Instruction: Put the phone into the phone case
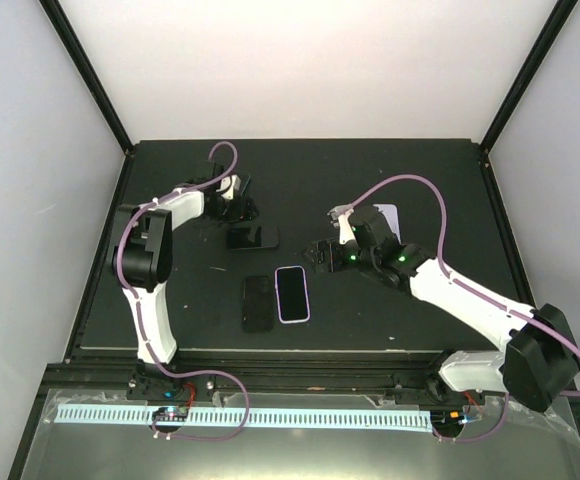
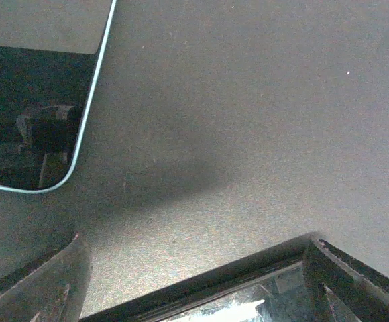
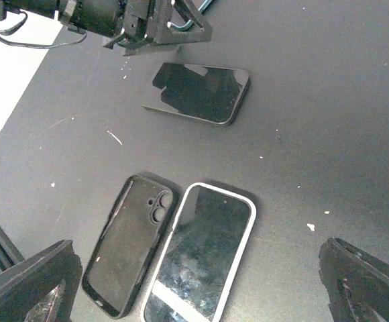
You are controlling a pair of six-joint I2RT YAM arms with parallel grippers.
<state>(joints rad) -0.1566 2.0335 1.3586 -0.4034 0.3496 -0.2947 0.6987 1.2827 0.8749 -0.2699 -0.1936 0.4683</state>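
A bare black phone (image 1: 252, 237) lies screen up on the dark table, and its edge shows at the bottom of the left wrist view. My left gripper (image 1: 238, 207) hovers just behind it, open and empty, with the phone's edge between the fingers (image 2: 196, 255). The empty black phone case (image 1: 258, 302) lies further forward, inside up, its camera cut-out toward the far side (image 3: 129, 245). My right gripper (image 1: 316, 255) stands open to the right of both, above the case area (image 3: 194, 268), and holds nothing.
A second phone in a white-rimmed case (image 1: 292, 294) lies right beside the black case (image 3: 201, 255). A pale flat object (image 1: 387, 215) sits behind the right arm. The table's raised black frame (image 2: 214, 282) runs well away from the left gripper.
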